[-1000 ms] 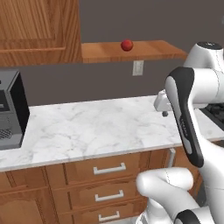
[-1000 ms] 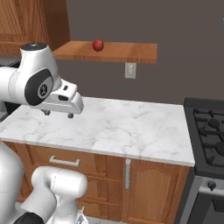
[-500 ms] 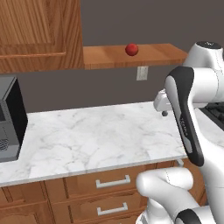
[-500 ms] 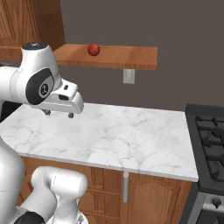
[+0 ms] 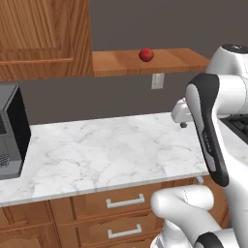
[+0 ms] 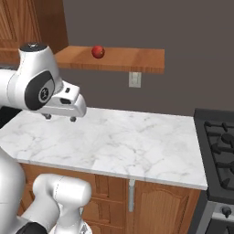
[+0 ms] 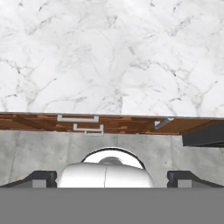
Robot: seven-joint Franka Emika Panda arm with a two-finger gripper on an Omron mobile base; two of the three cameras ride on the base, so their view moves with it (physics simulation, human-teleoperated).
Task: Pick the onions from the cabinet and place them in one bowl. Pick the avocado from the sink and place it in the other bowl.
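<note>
One glossy red onion (image 5: 146, 54) (image 6: 98, 51) rests on the open wooden shelf (image 5: 164, 62) (image 6: 132, 60) of the reddish-brown cabinet (image 5: 43, 38) (image 6: 23, 23). My gripper (image 6: 59, 118) (image 5: 183, 123) hangs open and empty, pointing down a little above the marble counter (image 5: 97, 150) (image 6: 132, 146), well below the shelf and nearer to me than the onion. In the hand view the gripper (image 7: 112, 178) looks straight down at the counter's front edge, its fingertips (image 7: 41, 177) wide apart. The bowls, the avocado and the sink are out of view.
A black appliance (image 5: 9, 131) stands at the counter's left end. A stove (image 6: 219, 146) adjoins the counter on the right. A wall outlet (image 5: 157, 80) (image 6: 134, 79) sits under the shelf. Drawer fronts with metal handles (image 5: 126, 201) (image 7: 78, 118) run below the counter.
Both base views shifted slightly over the first half second, so the base moved a little; since then the base holds still. The gripper stays open as the arm begins to shift slightly.
</note>
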